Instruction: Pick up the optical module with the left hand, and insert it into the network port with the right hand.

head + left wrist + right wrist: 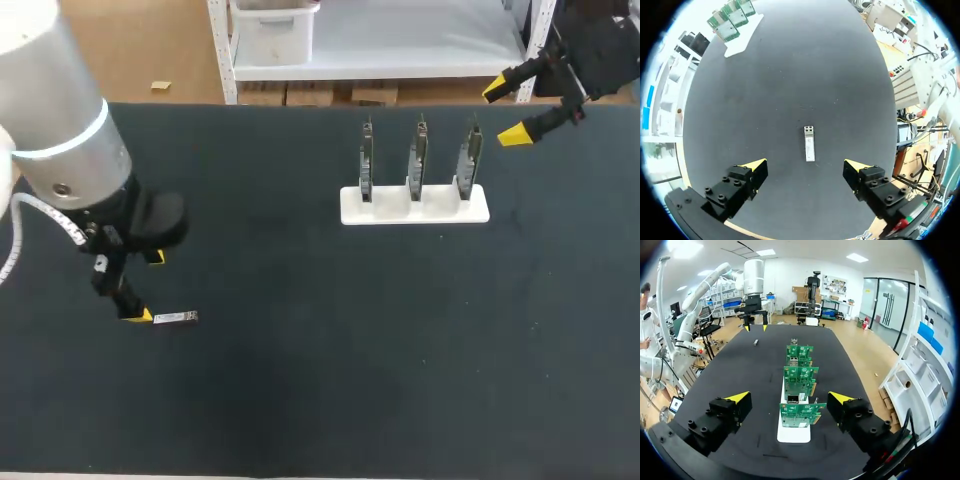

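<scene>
Table (320, 400): dark mat across the whole worktop.

Left arm (60, 130): comes in from the left, with a broad grey link and the wrist angled down toward the mat. Also seen from the right wrist, far across the table (752, 285).

Right arm (600, 50): at the far right corner, held high over the table's back edge.

White stand (414, 205): ahead of and below the right gripper, well apart from the left gripper. From the right wrist its base (794, 432) runs straight out along the line between the fingers.

Three green circuit boards upright in the stand, in a row: (367, 160), (418, 155), (469, 155). The nearest one (801, 412) sits in line with the gap between the right fingers. Nothing is touching it.

Right gripper (505, 112) (790, 397): fingers spread wide, holding nothing.

Left gripper (147, 286) (805, 167): fingers wide apart and empty, just above the mat.

Optical module (176, 318) (809, 143): small silver bar lying flat on the mat just ahead of the left gripper. It is centred on the gap between the fingers, lengthwise along the line of reach, and neither finger touches it. From the right wrist it is a tiny sliver (755, 342) below the left gripper, well apart from the stand.
</scene>
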`<action>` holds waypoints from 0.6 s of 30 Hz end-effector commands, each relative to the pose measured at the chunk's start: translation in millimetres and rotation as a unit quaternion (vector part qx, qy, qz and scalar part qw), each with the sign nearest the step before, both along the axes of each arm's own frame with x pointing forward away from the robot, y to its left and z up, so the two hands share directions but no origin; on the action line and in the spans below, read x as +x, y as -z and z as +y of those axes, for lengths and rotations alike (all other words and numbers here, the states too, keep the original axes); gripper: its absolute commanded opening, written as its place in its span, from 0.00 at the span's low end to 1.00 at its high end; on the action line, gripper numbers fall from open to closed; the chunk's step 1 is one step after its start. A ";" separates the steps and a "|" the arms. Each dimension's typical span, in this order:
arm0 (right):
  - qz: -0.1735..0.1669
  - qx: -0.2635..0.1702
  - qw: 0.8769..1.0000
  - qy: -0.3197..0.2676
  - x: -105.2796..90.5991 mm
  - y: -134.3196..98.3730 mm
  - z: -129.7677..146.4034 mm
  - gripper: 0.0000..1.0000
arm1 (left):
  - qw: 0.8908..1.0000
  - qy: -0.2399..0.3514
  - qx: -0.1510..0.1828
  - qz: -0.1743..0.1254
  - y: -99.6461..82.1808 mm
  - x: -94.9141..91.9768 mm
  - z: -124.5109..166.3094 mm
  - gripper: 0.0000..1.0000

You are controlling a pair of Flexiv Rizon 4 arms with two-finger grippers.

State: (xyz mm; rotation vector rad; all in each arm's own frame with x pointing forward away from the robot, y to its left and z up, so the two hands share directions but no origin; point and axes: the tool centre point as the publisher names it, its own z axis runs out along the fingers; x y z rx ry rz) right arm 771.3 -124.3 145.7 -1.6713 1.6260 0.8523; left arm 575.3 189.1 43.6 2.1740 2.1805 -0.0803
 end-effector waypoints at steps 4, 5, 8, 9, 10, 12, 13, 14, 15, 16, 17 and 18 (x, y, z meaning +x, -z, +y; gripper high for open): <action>-0.002 -0.001 1.000 0.002 -2.1 -0.3 0.3 1.00 | 1.000 -0.010 0.020 -0.003 8.3 -4.1 -10.5 1.00; -0.002 -0.001 1.000 0.002 -2.1 -0.3 0.3 1.00 | 1.000 -0.011 0.022 -0.003 9.2 -5.5 -11.3 1.00; -0.002 -0.001 1.000 0.002 -2.1 -0.3 0.3 1.00 | 1.000 -0.016 0.025 -0.001 12.5 -10.3 -13.4 1.00; -0.002 -0.001 1.000 0.002 -2.1 -0.3 0.3 1.00 | 0.999 -0.017 0.030 0.000 14.5 -12.8 -14.1 1.00; -0.002 -0.001 1.000 0.002 -2.1 -0.3 0.3 1.00 | 0.999 -0.019 0.030 0.001 15.8 -14.4 -14.7 1.00; -0.002 -0.001 1.000 0.002 -2.1 -0.3 0.3 1.00 | 0.999 -0.025 0.030 -0.001 17.5 -16.3 -15.5 1.00; -0.002 -0.001 1.000 0.002 -2.1 -0.3 0.3 1.00 | 0.999 -0.028 0.029 0.000 18.2 -17.2 -15.8 1.00; -0.002 -0.001 1.000 0.002 -2.1 -0.3 0.3 1.00 | 0.999 -0.030 0.029 0.001 19.1 -18.3 -15.9 1.00; -0.002 -0.001 1.000 0.002 -2.1 -0.3 0.3 1.00 | 0.999 -0.032 0.030 0.002 20.6 -19.6 -15.7 1.00; -0.002 -0.001 1.000 0.002 -2.1 -0.3 0.3 1.00 | 0.999 -0.035 0.029 0.002 22.1 -20.4 -15.4 1.00; -0.002 -0.001 1.000 0.002 -2.1 -0.3 0.3 1.00 | 0.999 -0.037 0.030 0.003 23.5 -21.2 -14.9 1.00; -0.002 -0.001 1.000 0.002 -2.1 -0.3 0.3 1.00 | 0.999 -0.037 0.031 0.004 24.5 -21.7 -14.6 1.00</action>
